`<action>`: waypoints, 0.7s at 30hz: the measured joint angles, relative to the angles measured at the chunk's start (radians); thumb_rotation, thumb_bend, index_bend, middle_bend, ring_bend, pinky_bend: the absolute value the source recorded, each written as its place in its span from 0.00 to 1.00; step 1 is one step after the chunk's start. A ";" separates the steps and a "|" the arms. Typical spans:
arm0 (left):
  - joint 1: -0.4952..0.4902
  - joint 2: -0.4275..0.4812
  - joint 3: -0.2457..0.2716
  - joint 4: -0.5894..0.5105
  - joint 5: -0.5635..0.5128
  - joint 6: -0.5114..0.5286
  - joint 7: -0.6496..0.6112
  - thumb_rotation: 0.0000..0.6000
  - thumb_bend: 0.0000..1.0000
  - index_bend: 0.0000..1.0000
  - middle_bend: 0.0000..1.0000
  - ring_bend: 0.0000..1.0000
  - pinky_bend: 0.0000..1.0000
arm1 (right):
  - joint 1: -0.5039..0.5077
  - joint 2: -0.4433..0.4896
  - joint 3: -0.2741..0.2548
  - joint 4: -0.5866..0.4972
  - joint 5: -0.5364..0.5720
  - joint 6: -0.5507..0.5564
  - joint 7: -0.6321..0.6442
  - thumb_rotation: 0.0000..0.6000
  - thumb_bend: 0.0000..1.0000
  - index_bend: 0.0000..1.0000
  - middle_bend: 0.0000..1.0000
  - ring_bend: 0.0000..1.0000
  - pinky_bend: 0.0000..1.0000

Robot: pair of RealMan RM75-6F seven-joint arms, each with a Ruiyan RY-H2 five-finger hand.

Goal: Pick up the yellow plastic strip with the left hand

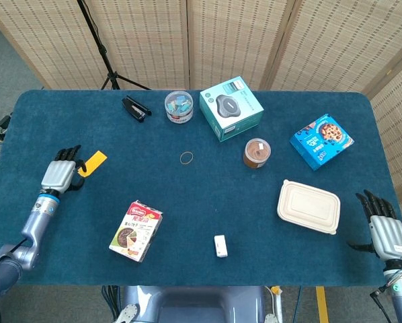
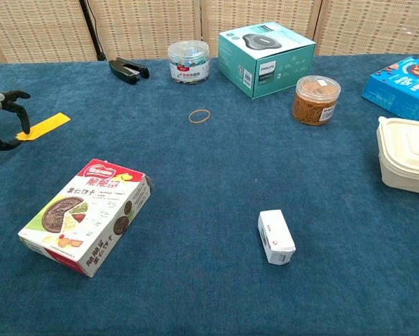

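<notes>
The yellow plastic strip (image 1: 93,162) lies flat on the blue cloth near the table's left side; the chest view shows this strip (image 2: 45,125) at its left edge. My left hand (image 1: 58,172) sits just left of it with curved fingers apart. In the chest view the left hand (image 2: 1,119) arches over the strip's near end, one fingertip (image 2: 23,127) at that end and the thumb below, apart from it. Nothing is gripped. My right hand (image 1: 385,230) is held open above the table's right front corner, outside the chest view.
A snack box (image 1: 136,231) lies right of and nearer than the left hand. A black stapler (image 1: 136,108), a clear jar (image 1: 178,106), a teal box (image 1: 231,108) and a rubber band (image 1: 187,158) lie farther back. A small white box (image 1: 220,245) and a beige container (image 1: 308,206) lie to the right.
</notes>
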 measured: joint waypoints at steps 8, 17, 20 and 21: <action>-0.005 -0.026 0.000 0.044 0.002 -0.005 -0.001 1.00 0.36 0.48 0.00 0.00 0.00 | 0.001 0.000 -0.001 0.001 0.001 -0.005 0.004 1.00 0.00 0.00 0.00 0.00 0.00; -0.008 -0.043 -0.006 0.080 -0.003 -0.016 0.002 1.00 0.36 0.51 0.00 0.00 0.00 | 0.003 0.000 -0.001 0.005 0.002 -0.010 0.014 1.00 0.00 0.00 0.00 0.00 0.00; -0.008 -0.047 -0.005 0.085 -0.002 -0.019 0.000 1.00 0.36 0.54 0.00 0.00 0.00 | 0.003 0.000 -0.001 0.005 0.001 -0.010 0.015 1.00 0.00 0.00 0.00 0.00 0.00; -0.008 -0.049 -0.005 0.087 -0.002 -0.020 0.000 1.00 0.36 0.55 0.00 0.00 0.00 | 0.003 0.000 -0.001 0.005 0.000 -0.010 0.017 1.00 0.00 0.00 0.00 0.00 0.00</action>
